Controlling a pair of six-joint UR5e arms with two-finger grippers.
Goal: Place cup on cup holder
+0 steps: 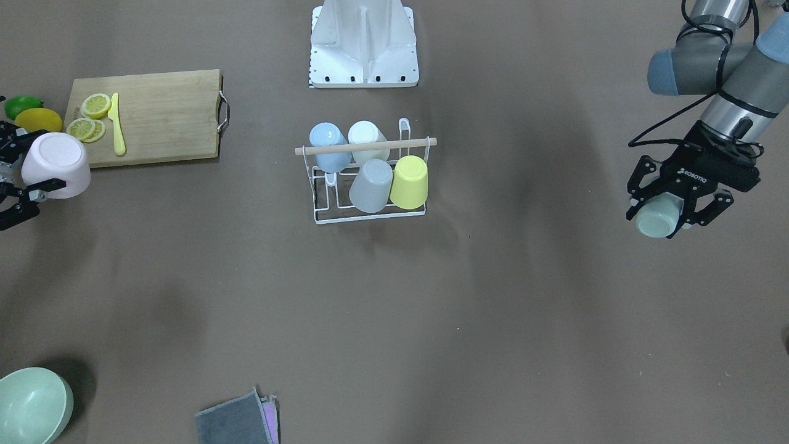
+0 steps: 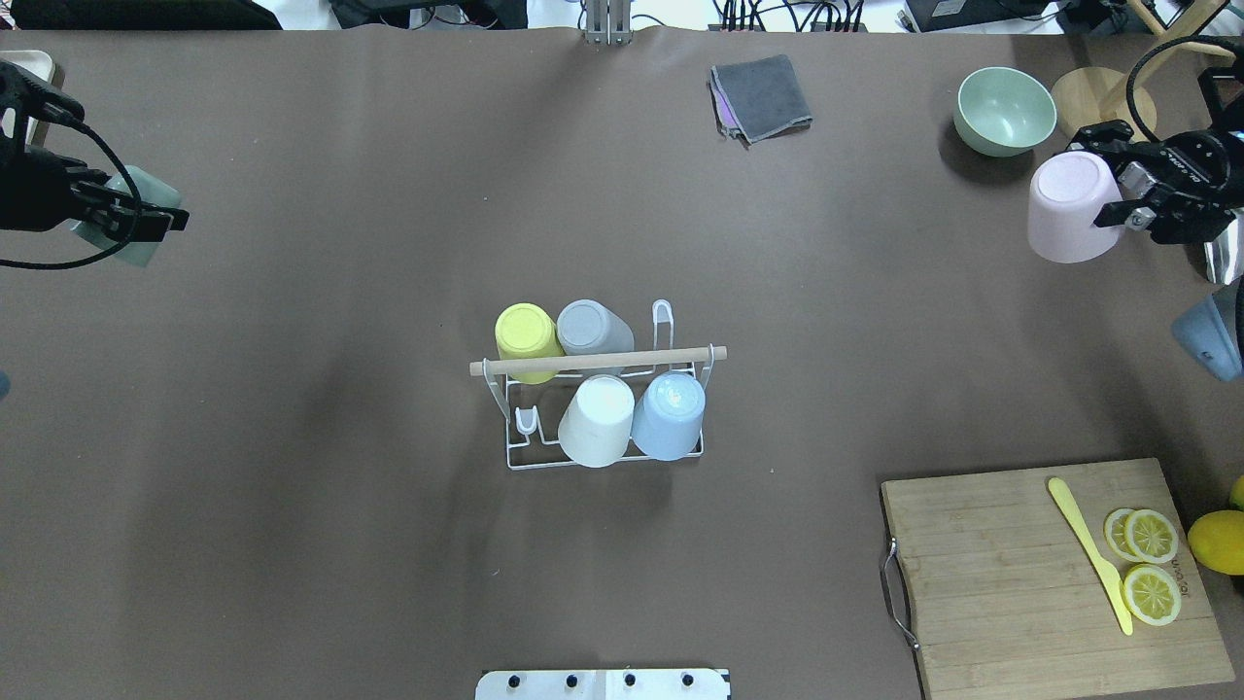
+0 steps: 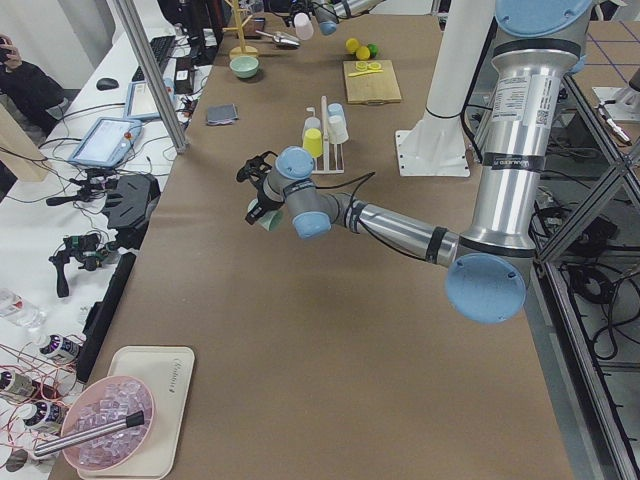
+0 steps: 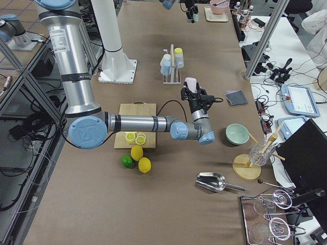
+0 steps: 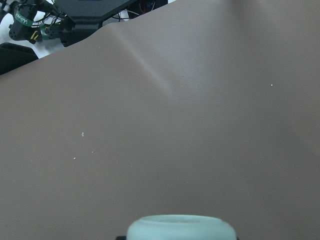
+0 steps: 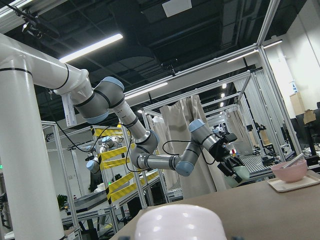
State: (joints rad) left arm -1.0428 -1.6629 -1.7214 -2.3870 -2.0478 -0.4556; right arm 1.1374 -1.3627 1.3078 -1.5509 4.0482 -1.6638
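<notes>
Both full: left claw (image 1: 661,217) clamps green cup (image 1: 653,226); right claw (image 1: 42,161), edge-cropped, clamps pink cup (image 1: 60,161).

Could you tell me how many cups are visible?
6: yellow cup, grey cup, white cup, blue cup on the cup holder; pink cup in the right gripper; green cup in the left gripper.

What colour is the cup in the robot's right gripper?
The cup is pale pink; overhead view shows it best.

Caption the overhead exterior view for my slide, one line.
Left gripper holds a pale green cup, right gripper a pink cup, flanking the cup holder with four cups.
</notes>
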